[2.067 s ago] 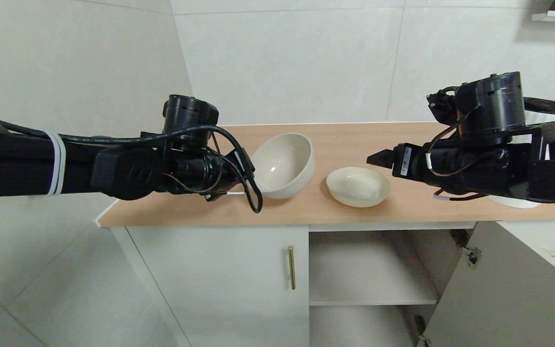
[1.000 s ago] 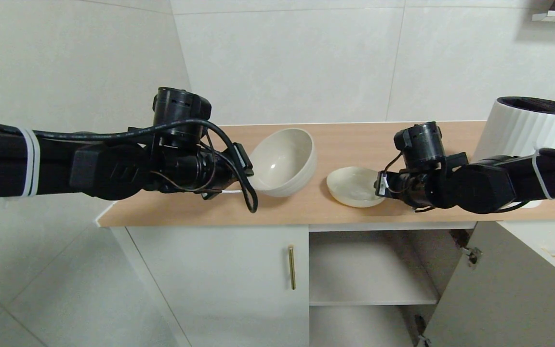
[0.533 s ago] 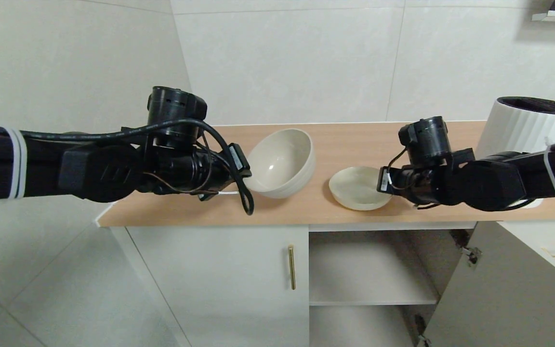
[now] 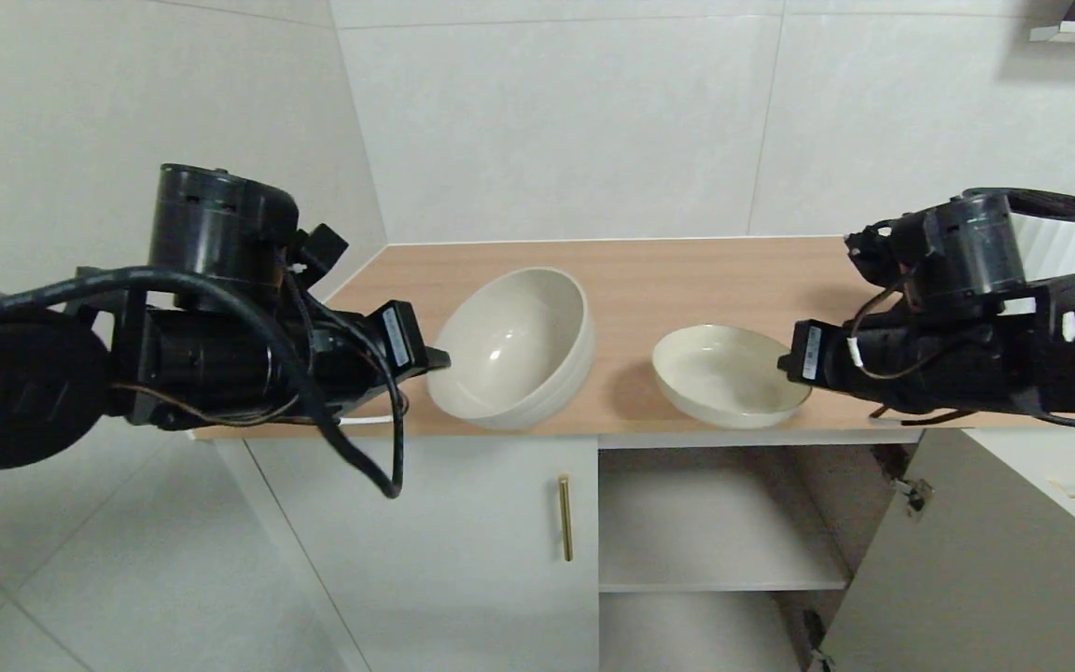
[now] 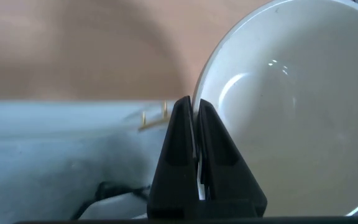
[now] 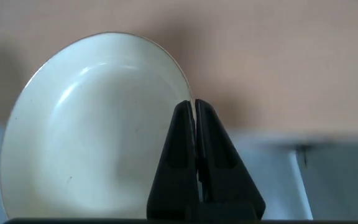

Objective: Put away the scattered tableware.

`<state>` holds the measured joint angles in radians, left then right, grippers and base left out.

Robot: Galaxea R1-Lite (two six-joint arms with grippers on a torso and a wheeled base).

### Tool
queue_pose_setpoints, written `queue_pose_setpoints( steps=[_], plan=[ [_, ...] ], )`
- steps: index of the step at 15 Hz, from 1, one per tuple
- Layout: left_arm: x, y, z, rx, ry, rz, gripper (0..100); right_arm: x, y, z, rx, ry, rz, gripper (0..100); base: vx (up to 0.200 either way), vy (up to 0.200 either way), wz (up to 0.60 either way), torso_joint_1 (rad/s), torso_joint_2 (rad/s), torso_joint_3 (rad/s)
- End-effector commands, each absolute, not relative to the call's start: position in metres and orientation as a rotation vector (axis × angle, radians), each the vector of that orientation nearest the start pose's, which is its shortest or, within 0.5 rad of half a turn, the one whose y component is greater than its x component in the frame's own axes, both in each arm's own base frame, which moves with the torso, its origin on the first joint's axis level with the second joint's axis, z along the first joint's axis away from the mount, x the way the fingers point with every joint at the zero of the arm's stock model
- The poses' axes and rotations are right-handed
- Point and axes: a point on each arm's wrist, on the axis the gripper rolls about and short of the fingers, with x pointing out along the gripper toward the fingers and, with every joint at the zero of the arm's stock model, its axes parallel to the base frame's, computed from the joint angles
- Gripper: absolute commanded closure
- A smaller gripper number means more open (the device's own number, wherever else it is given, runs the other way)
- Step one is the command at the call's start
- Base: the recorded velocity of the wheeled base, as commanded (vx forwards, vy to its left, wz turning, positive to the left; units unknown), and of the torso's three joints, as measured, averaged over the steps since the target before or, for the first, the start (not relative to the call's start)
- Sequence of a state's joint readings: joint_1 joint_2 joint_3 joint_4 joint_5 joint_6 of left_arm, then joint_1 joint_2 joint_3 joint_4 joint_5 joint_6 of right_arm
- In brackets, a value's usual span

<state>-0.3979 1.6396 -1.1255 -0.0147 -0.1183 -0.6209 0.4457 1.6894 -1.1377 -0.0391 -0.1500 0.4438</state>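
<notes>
L gripper (image 4: 439, 357): jaws pinched tight on the near rim of the deep bowl (image 4: 514, 350). L wrist view shows the rim edge caught between them.
R gripper (image 4: 788, 362): jaws clamped on the rim of the shallow bowl (image 4: 724, 373), same thin pinch in R wrist view.
Change, L: vs half a sec ago the arm has drawn back twd the robot and risen. The deep bowl comes w/ it, tilted, mouth facing the robot, now at the front edge of the surface (image 4: 687, 271) instead of mid-depth.
Change, R: approx 2 s ago this arm was raised, off the bowl. It dropped, took the rim, and now it draws back too. The shallow bowl has come fwd and its underside nearly reaches the front edge.
Contact: can't tell if either bowl is fully clear of the surface. Shadows beneath suggest a slight lift.
Meaning: you've got both grasps and the carry looks begun. Neither bowl is stored yet.
Likely dest: open cabinet below w/ its shelf (image 4: 705, 560), door (image 4: 948, 560) swung out on the R. My guess only.
Watch: rim-only pinches on glossy bowls. The deep one hangs off to one side and may pivot in the jaws, so keep your moves slow. The bowls are near each other, not touching.
Also: white ribbed container (image 4: 1069, 233) at the back, behind the R arm.
</notes>
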Motion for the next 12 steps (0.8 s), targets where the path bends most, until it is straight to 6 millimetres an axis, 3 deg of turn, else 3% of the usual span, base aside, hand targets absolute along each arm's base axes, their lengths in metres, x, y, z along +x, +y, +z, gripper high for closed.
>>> queue_pose_setpoints(
  steps=[1,4,6,9,12],
  plan=[
    [0.25,-0.107,0.236,-0.479,0.617,-0.376,100,0.24,0.113,0.236,0.298,0.562,0.254,100,0.0,0.0,0.0,0.0,0.0,0.0],
    [0.244,-0.105,0.229,-0.416,0.629,-0.397,100,0.216,0.103,0.233,0.305,0.629,0.348,100,0.0,0.0,0.0,0.0,0.0,0.0],
    [0.245,-0.108,0.224,-0.412,0.649,-0.408,100,0.215,0.094,0.221,0.259,0.664,0.331,100,0.0,0.0,0.0,0.0,0.0,0.0],
    [0.245,-0.109,0.224,-0.416,0.663,-0.437,100,0.217,0.094,0.215,0.245,0.682,0.325,100,-0.2,0.0,0.0,0.012,0.0,0.001],
    [0.247,-0.11,0.221,-0.413,0.671,-0.433,100,0.222,0.096,0.207,0.236,0.709,0.313,100,0.0,0.0,0.0,0.0,0.0,0.0]
  ],
)
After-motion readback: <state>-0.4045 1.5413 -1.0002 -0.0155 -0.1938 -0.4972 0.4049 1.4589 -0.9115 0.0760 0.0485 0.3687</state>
